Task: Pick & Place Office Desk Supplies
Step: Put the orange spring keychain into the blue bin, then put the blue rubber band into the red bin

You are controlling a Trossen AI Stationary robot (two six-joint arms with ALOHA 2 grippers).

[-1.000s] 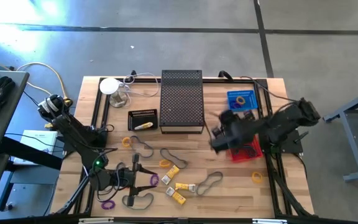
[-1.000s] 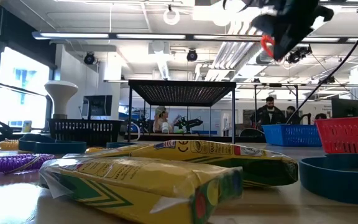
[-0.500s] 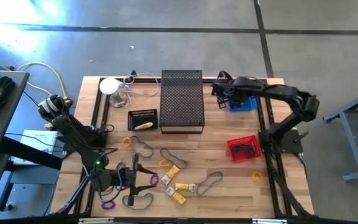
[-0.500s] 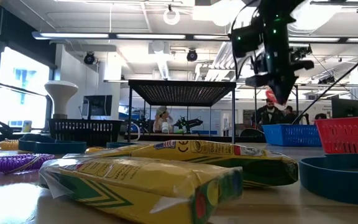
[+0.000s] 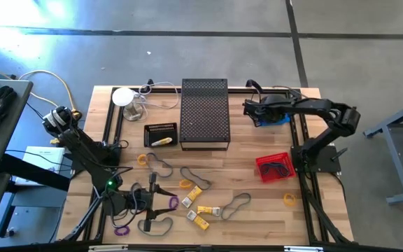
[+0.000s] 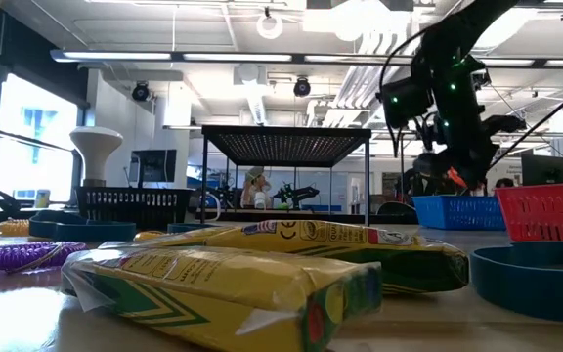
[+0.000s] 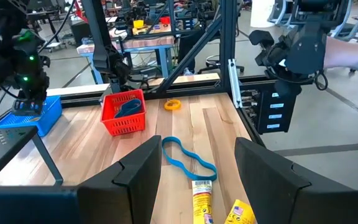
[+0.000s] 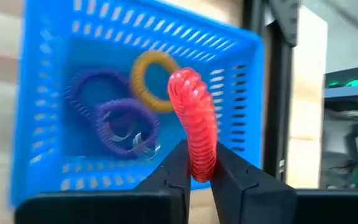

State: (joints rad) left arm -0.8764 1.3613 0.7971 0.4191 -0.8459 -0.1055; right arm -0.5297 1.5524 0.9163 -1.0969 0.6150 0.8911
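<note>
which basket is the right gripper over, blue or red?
The blue basket, at the table's back right. The right gripper hangs above it pinching a red coil; the red basket sits nearer the front.

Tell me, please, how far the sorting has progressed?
Partly done. Purple and yellow coil loops already lie in the blue basket. The right pincer holds a red coil loop above it. Bands and yellow packs remain on the table; the left pincer waits open.
</note>
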